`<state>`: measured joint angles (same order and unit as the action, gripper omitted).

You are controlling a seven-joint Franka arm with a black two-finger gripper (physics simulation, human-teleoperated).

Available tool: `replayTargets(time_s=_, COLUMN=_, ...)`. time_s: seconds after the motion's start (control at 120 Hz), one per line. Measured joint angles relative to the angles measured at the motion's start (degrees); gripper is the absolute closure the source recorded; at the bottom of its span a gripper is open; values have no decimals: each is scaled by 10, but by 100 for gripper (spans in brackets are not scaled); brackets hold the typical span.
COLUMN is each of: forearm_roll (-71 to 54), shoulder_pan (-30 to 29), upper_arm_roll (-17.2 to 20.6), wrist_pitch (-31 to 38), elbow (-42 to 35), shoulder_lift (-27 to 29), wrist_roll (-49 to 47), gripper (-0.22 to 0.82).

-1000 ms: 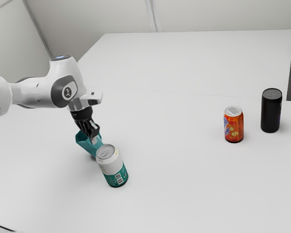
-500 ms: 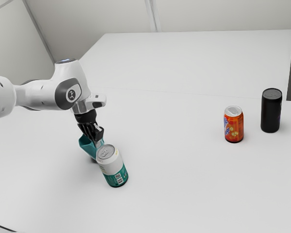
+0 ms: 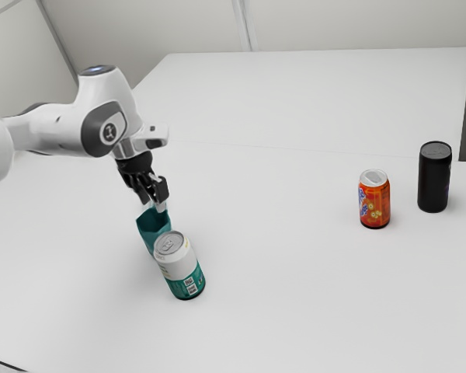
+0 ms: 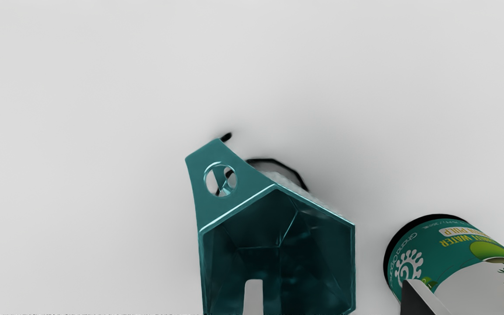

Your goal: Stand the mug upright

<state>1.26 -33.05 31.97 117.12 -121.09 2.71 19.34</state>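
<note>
You have the pale table under everything, and the arm reaching in from the exterior view's left. Its gripper hangs directly over the teal mug, with a white-and-green can just beside the mug, nearer you and toward the exterior view's right. The black can and the orange can stand well apart at the right, the black one farther.

Your key relation is vertical: the mug's mouth faces up toward the hand, and its long axis looks upright or close to it. The near can hides part of the base, so you can't confirm it sits flat. Its handle points away from that can.

The fingers are spread, one in the mouth, the other outside, between mug and can, with the mug's wall in the gap. I'd judge any sideways drift risky: you could tip the mug or knock the can.
</note>
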Motion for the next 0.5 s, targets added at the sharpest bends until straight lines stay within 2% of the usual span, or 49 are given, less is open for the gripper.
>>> replayTargets(time_s=0.167, forearm_roll=4, shoulder_pan=-7, upper_arm_roll=14, wrist_pitch=-56, elbow=93, shoulder_lift=10, wrist_roll=-6, gripper=16)
replayTargets(time_s=0.333, forearm_roll=2, shoulder_pan=7, upper_arm_roll=17, wrist_pitch=-117, elbow=180, shoulder_lift=4, wrist_roll=-27, gripper=7)
replayTargets(time_s=0.367, forearm_roll=1, shoulder_pan=21, upper_arm_roll=4, wrist_pitch=-126, elbow=194, shoulder_lift=1, wrist_roll=-32, gripper=6)
replayTargets(time_s=0.4, forearm_roll=0, shoulder_pan=53, upper_arm_roll=-26, wrist_pitch=-138, elbow=212, shoulder_lift=-6, wrist_roll=-39, gripper=5)
replayTargets(time_s=0.5, forearm_roll=-3, shoulder_pan=163, upper_arm_roll=-136, wrist_pitch=-173, elbow=251, shoulder_lift=-16, wrist_roll=-57, gripper=3)
